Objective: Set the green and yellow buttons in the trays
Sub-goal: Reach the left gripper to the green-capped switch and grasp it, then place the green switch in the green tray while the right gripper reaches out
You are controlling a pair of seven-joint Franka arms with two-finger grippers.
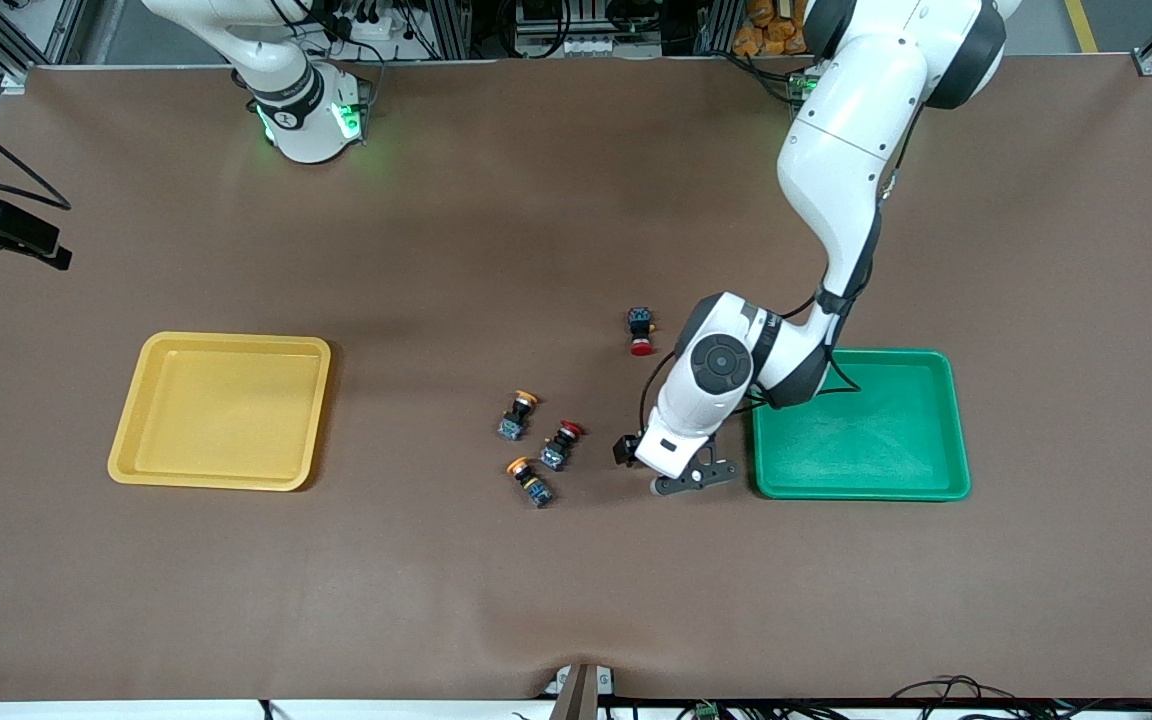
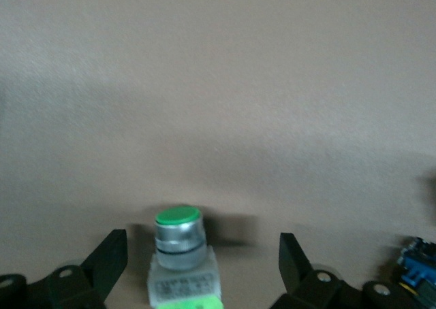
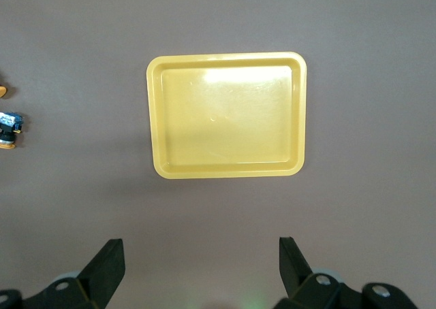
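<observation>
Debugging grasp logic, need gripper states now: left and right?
Left gripper: open, low by the green tray, fingers either side of a green-capped button, not yet closed.
Right gripper: open, empty, waiting above the yellow tray.

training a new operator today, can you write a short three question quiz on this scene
1. True or false: the yellow tray has no buttons in it.
2. What sits between the open fingers of the left end effector? A) a red button B) a green button C) nothing
3. Fill in: the left end effector is low over the table beside the ____ tray.

Key
1. True. The yellow tray is bare in the right wrist view too; the right end effector is open above it.
2. B
3. Green: the green tray lies toward the left arm's end.
</observation>
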